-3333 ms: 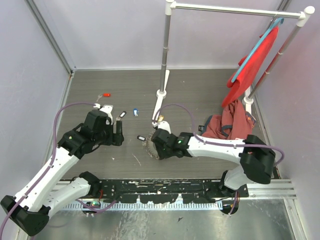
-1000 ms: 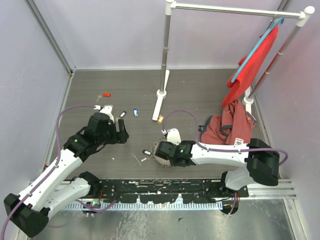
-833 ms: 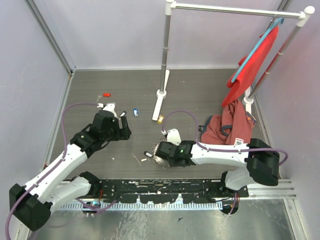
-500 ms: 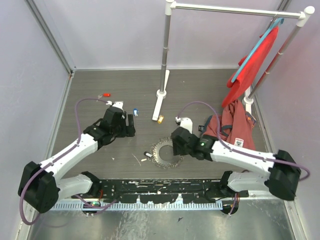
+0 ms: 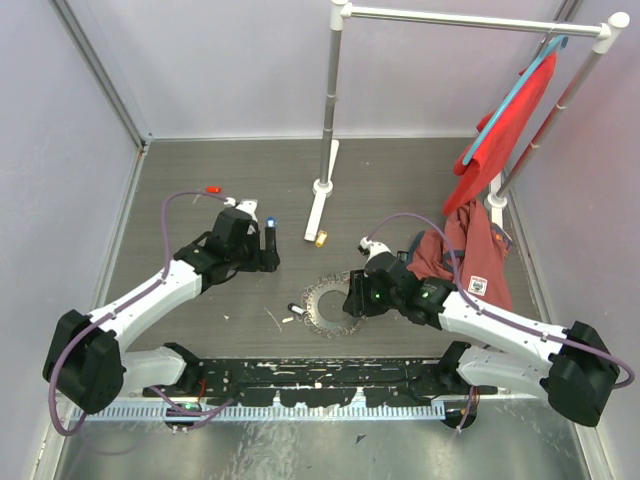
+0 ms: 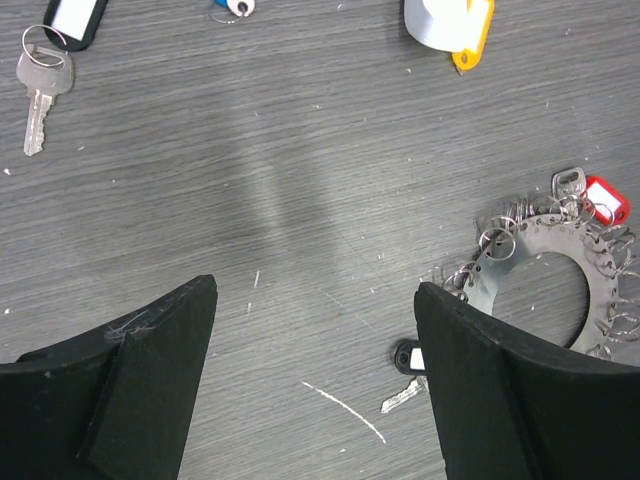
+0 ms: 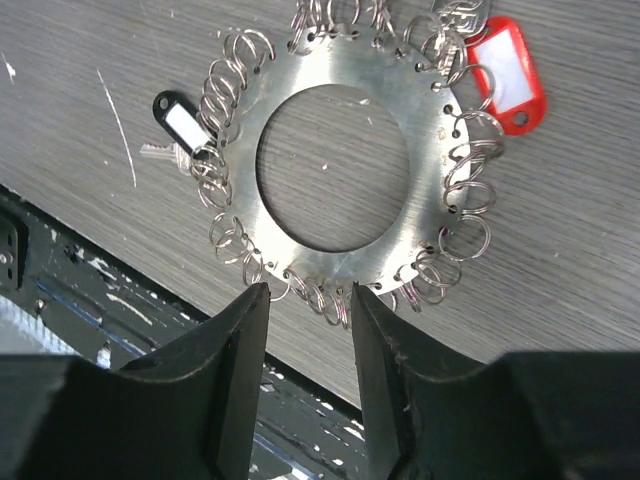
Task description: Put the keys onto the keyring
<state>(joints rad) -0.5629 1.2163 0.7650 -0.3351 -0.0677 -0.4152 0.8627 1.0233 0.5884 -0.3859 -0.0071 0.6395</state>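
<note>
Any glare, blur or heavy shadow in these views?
Top external: evenly lit, sharp throughout. Left wrist: table crisp, with a faint soft shadow band across it; the left pincer dark and soft. Right wrist: the keyring shines pale but isn't blown out; its small rings are crisp.

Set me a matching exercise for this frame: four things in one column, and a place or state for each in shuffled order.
Things:
1. red-tagged key
2. yellow-tagged key
3. left gripper
4. keyring

Places or states:
a. open wide, holding nothing
b. flat on the table, under the right gripper
c. at the end of the white rack foot
d. at the keyring's rim

Pairs: 1-d, 2-c, 3-a, 4-b
</note>
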